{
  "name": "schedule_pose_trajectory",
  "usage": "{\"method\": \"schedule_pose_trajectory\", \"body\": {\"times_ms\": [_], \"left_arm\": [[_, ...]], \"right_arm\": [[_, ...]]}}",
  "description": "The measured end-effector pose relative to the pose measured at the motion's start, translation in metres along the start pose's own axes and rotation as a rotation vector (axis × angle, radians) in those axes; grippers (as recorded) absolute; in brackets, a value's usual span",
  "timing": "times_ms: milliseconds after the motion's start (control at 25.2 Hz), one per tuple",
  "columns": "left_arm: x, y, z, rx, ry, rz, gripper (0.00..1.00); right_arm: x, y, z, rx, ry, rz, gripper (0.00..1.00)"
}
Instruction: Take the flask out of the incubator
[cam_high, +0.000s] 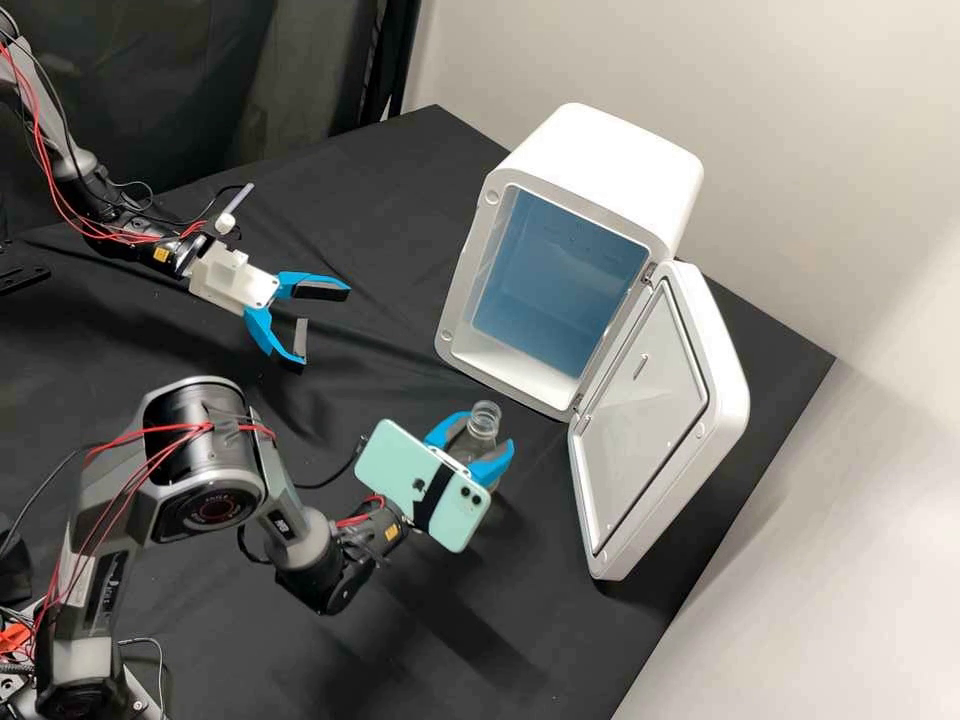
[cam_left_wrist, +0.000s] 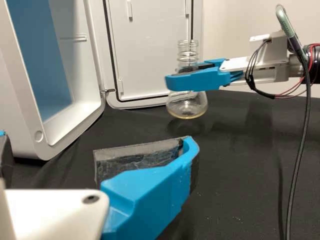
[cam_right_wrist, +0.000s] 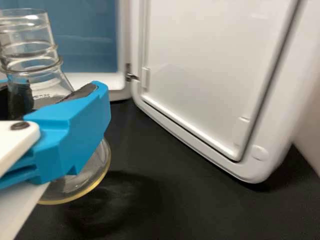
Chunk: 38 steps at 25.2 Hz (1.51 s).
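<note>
— Right end effector (cam_high: 472, 442), how does it stand?
— Its two blue fingers (cam_right_wrist: 70, 130) are closed on the flask (cam_high: 485, 414), one at each side, where the neck widens into the round body.
— And where is the flask?
— Outside the incubator (cam_high: 600, 160), low over the black surface (cam_high: 400, 200), just before the open mouth and near the hinge of the door (cam_high: 690, 400). I cannot tell whether its base touches the surface.
— Which way does it point?
— It is upright: the long axis is vertical and the open mouth looks upward.
— What room is around it?
— The door is swung wide open toward the right edge of the surface, and its lower corner lies near that edge. On the other side, a wide stretch of surface lies between the flask and the left end effector (cam_high: 320, 325).
— And that one?
— It hangs over the surface, well apart from the flask, with its fingers spread wide and nothing between them.
</note>
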Motion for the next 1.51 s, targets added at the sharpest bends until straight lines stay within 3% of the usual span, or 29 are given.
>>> {"method": "schedule_pose_trajectory", "body": {"times_ms": [238,397,556,794,1112,1509], "left_arm": [[-0.001,0.0041,0.004,0.004,-0.012,0.012,1.0],[-0.003,0.0043,0.005,0.005,-0.014,0.012,1.0],[-0.003,0.0031,0.006,0.004,-0.015,0.008,1.0],[-0.003,0.0031,0.006,0.004,-0.015,0.008,1.0],[-0.003,0.0031,0.006,0.004,-0.015,0.008,1.0],[-0.004,0.0066,0.008,0.007,-0.019,0.019,1.0]], "right_arm": [[-0.011,0.005,0.036,0.03,-0.093,0.011,0.0],[-0.016,0.011,0.047,0.025,-0.109,0.016,0.0],[-0.018,0.013,0.05,0.051,-0.096,0.003,0.0],[-0.018,0.009,0.048,0.082,-0.062,-0.045,0.0],[-0.016,0.009,0.056,0.09,-0.074,-0.043,0.0],[-0.017,0.01,0.059,0.089,-0.076,-0.043,0.0]]}}
